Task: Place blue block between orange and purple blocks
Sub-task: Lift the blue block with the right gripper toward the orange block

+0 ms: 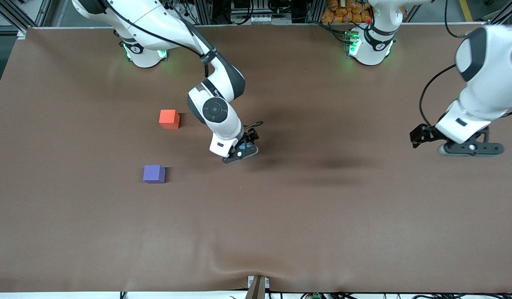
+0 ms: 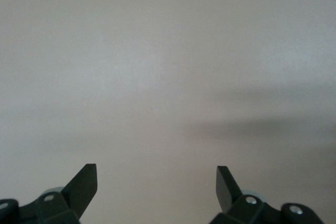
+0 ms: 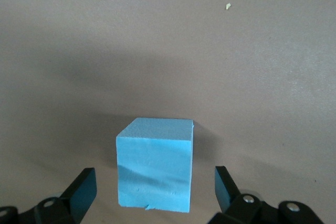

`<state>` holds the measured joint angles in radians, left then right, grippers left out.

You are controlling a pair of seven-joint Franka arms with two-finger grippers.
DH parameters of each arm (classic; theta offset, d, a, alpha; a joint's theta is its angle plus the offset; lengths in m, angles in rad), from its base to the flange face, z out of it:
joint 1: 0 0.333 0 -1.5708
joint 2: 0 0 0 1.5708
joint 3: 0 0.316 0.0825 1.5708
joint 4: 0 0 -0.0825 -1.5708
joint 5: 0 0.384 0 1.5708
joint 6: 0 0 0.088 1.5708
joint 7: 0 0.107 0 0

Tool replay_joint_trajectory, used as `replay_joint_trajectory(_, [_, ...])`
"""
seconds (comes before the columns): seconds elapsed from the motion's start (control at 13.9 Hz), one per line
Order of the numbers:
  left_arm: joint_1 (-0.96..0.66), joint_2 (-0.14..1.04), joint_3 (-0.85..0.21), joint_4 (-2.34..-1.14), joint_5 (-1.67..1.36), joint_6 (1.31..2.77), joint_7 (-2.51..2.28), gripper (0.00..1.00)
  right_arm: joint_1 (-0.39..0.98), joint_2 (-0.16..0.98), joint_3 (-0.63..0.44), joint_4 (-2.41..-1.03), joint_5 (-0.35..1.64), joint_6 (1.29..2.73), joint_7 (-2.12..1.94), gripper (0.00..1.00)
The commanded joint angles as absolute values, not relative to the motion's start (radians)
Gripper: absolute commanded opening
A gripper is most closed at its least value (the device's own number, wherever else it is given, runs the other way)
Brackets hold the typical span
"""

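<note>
Currently, orange block point(image 1: 169, 118) and purple block point(image 1: 153, 173) are set apart, leaving a gap. Beside them, the blue block point(image 3: 154, 163) is straddled on the worktop point(image 1: 322, 216) by the right end effector point(image 1: 240, 153), spread, ungripped. The left end effector point(image 1: 457, 143) is moving, spread.

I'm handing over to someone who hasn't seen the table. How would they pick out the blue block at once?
Find the right arm reaching to mid-table; its right gripper hangs low, jaws open. The blue block sits on the brown table between those jaws, untouched, mostly hidden from the front camera. It is light sky-blue, unlike the orange block and purple block, which lie toward the right arm's end.
</note>
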<state>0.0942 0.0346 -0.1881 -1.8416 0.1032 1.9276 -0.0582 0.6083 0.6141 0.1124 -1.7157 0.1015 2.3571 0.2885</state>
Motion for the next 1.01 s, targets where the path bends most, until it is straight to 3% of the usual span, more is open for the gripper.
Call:
replay_joint_trajectory(0.0, [0.097, 0.028, -0.190, -1.697, 0.091, 1.726, -0.058, 1.00, 0.621, 0.615, 0.104, -1.723, 0.087, 2.375, 0.313, 1.00])
replay_joint_trajectory(0.14, [0.106, 0.026, -0.187, -1.611, 0.084, 1.617, -0.054, 1.00, 0.635, 0.617, 0.104, -1.723, 0.086, 2.378, 0.321, 1.00])
replay_joint_trajectory(0.36, [0.077, 0.000, -0.178, -1.598, 0.080, 1.534, -0.057, 1.00, 0.663, 0.637, 0.098, -1.721, 0.083, 2.391, 0.362, 1.00])
replay_joint_trajectory(0.58, [-0.012, -0.109, -0.086, -1.598, 0.080, 1.464, -0.055, 1.00, 0.666, 0.643, 0.098, -1.723, 0.035, 2.390, 0.365, 1.00])
replay_joint_trajectory(0.65, [-0.020, -0.127, -0.075, -1.598, 0.080, 1.462, -0.055, 1.00, 0.667, 0.653, 0.098, -1.721, 0.035, 2.391, 0.371, 0.80])
replay_joint_trajectory(0.72, [-0.053, -0.130, -0.046, -1.598, 0.080, 1.462, -0.054, 1.00, 0.670, 0.655, 0.098, -1.717, 0.034, 2.391, 0.391, 0.47])
replay_joint_trajectory(0.79, [-0.105, -0.132, 0.006, -1.598, 0.080, 1.462, -0.049, 1.00, 0.669, 0.652, 0.098, -1.712, 0.028, 2.388, 0.387, 0.07])
replay_joint_trajectory(0.86, [-0.142, -0.132, 0.044, -1.597, 0.081, 1.462, -0.048, 1.00, 0.666, 0.649, 0.098, -1.695, 0.026, 2.376, 0.390, 0.00])
replay_joint_trajectory(0.94, [-0.135, -0.132, 0.046, -1.597, 0.081, 1.462, -0.043, 1.00, 0.657, 0.641, 0.098, -1.692, 0.026, 2.364, 0.387, 0.00])
